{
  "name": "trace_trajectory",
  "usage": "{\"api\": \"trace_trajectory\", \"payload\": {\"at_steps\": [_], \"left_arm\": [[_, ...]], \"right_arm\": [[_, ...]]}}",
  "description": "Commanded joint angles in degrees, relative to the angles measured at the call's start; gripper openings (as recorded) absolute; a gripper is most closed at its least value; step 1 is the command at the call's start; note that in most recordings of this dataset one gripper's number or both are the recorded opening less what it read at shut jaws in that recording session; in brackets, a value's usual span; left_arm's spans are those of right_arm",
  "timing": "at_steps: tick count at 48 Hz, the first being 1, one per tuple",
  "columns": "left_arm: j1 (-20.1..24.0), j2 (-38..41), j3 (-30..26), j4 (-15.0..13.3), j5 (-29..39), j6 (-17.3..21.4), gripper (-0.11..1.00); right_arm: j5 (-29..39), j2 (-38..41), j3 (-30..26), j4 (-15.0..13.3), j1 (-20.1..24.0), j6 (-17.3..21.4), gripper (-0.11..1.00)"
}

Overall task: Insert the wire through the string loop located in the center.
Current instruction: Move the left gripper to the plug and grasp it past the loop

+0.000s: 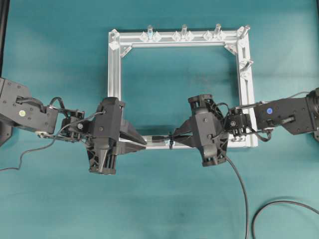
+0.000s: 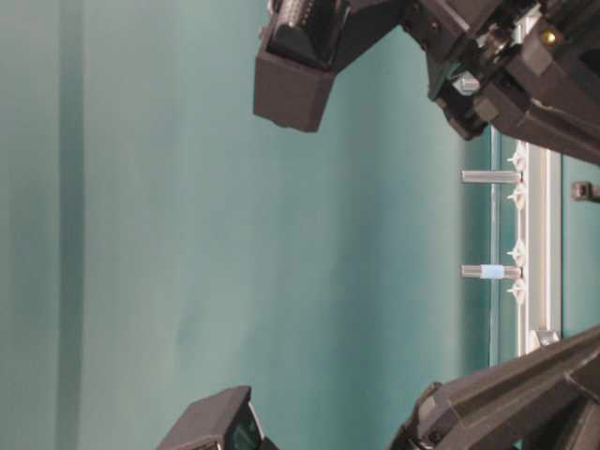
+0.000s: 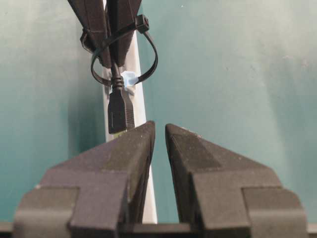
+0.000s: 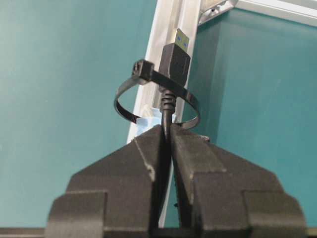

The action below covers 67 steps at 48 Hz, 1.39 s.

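Mid-insertion: right gripper [image 4: 167, 130] pinching the long thin black wire [image 4: 167, 106], its plug already poked through the small black string loop [image 4: 157, 96] at frame centre, above the aluminium bar [image 4: 163, 39]. Left gripper [image 3: 159, 130] slightly spread, empty, just short of the plug. Next, judged: close on the plug and draw it through

The bench [image 1: 60, 45] is covered by a plain teal cloth, evenly lit with soft shadows. A dark vertical strip [image 1: 4, 35] stands at its left edge.

A robotics lab bench — teal mat [image 1: 60, 45], a bare aluminium frame [image 1: 114, 74] with upright silver pegs [image 1: 184, 31], 2 black arms — nothing domestic.
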Motion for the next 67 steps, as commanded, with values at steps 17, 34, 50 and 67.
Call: {"api": "trace_trajectory", "payload": {"at_steps": [17,34,50,67], "left_arm": [[1.41,-0.44,-2.64,0.09,1.93,-0.26,0.69],[1.67,3.16,-6.42,0.18,2.55,0.09,0.82],[2.02,9.05,-7.73,0.26,2.46,0.18,0.82],[2.90,9.14,-7.47,0.26,2.20,0.18,0.82]], "right_arm": [[-0.70,-0.79,-1.14,-0.26,-0.09,-0.18,0.07],[-0.62,-0.79,-1.14,-0.53,-0.18,-0.18,0.07],[-0.62,-0.79,-1.32,-0.53,-0.09,-0.09,0.07],[-0.62,-0.79,-1.41,-0.53,-0.18,-0.09,0.07]]}}
